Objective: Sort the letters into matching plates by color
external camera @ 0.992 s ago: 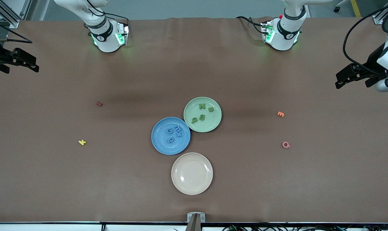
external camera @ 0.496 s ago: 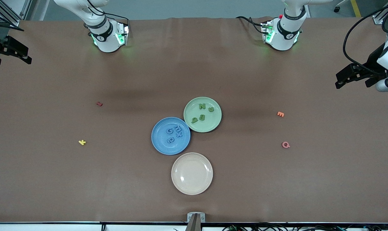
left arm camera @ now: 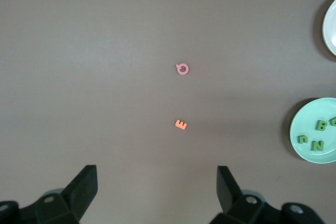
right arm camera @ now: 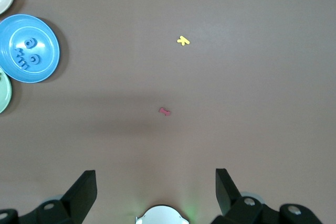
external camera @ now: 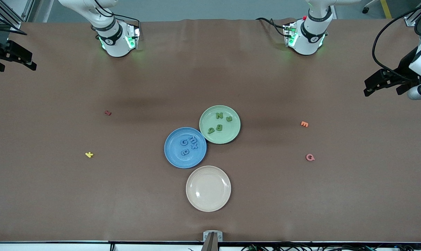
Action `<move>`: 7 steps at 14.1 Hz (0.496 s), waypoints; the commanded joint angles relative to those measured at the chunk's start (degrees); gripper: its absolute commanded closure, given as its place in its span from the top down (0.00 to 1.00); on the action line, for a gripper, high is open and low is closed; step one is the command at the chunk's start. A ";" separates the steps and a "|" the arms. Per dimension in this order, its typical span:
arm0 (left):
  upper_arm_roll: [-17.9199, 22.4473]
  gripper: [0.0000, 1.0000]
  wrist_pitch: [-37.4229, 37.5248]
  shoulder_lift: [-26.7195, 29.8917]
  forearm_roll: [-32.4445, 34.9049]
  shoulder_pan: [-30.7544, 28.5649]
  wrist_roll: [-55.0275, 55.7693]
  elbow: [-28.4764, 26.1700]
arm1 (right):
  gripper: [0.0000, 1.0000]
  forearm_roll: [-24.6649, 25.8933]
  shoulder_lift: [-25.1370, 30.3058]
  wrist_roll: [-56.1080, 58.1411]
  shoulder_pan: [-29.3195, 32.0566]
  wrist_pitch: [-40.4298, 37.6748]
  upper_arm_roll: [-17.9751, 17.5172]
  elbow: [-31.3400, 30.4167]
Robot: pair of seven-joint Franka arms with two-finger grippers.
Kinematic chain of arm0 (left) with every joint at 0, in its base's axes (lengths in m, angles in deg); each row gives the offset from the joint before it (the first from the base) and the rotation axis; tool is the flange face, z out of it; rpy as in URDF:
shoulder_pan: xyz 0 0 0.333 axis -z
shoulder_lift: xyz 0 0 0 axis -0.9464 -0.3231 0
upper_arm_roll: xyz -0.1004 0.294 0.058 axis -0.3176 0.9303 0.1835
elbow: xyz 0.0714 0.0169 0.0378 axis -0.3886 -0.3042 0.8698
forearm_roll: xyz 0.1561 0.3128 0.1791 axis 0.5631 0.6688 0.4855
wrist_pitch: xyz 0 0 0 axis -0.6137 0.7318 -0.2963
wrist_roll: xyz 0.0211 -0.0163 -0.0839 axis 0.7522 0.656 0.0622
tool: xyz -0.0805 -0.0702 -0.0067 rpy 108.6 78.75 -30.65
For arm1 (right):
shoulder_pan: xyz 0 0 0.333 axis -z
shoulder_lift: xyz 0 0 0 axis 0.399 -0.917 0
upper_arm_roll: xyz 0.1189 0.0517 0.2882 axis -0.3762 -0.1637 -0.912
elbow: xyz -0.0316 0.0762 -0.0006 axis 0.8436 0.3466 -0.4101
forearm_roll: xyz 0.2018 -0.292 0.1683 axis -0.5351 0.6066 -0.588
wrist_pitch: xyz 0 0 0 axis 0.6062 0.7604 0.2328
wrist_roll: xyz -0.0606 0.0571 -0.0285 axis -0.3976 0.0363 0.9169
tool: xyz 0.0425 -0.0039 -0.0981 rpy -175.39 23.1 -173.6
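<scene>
The blue plate [external camera: 172,157] holds several blue letters [external camera: 184,142]. The pale green plate [external camera: 231,134] touches it and holds several green letters [external camera: 219,115]. The cream plate [external camera: 208,188] is bare, nearest the front camera. A red letter [external camera: 108,112] and a yellow letter [external camera: 89,154] lie toward the right arm's end. An orange letter [external camera: 304,123] and a pink letter [external camera: 310,157] lie toward the left arm's end. My left gripper [external camera: 381,91] hangs open and empty, high over its end of the table. My right gripper [external camera: 17,66] hangs open and empty over its end.
In the left wrist view the open left gripper [left arm camera: 157,177] looks down on the orange letter [left arm camera: 181,125], pink letter [left arm camera: 182,68] and green plate [left arm camera: 302,124]. In the right wrist view the right gripper [right arm camera: 156,178] is over the red letter [right arm camera: 165,111], yellow letter [right arm camera: 182,40] and blue plate [right arm camera: 44,61].
My right gripper has shifted a little toward the robots' side of the table. The left gripper, the plates and the letters have not moved.
</scene>
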 commanded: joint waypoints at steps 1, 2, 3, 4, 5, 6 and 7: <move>0.12 1.00 1.02 0.49 -0.37 -0.10 -0.79 0.50 | 1.00 -0.92 0.87 0.68 1.05 1.03 -1.42 -1.51; 0.12 1.00 1.02 0.40 -0.37 -0.10 -0.79 0.50 | 1.00 -1.01 0.87 0.68 2.00 0.86 -2.39 -1.51; 0.12 1.00 1.02 0.40 -0.37 -0.19 -0.79 0.50 | 1.00 -1.01 0.87 0.68 2.19 0.77 -2.83 -2.03; 0.12 1.00 1.02 0.40 -0.28 -0.10 -0.79 0.50 | 1.00 -0.92 0.95 0.76 2.19 1.12 -3.10 -2.65; 0.12 1.00 1.02 0.40 -0.37 -0.10 -0.79 0.50 | 1.00 -0.92 0.95 0.77 2.10 1.21 -3.01 -2.65; 0.12 1.00 1.02 0.40 -0.37 -0.10 -0.79 0.50 | 1.00 -0.92 0.95 0.68 2.10 1.47 -3.01 -2.65; 0.12 1.00 1.02 0.40 -0.37 -0.19 -0.79 0.50 | 1.00 -0.92 0.95 0.76 2.10 1.47 -3.01 -2.65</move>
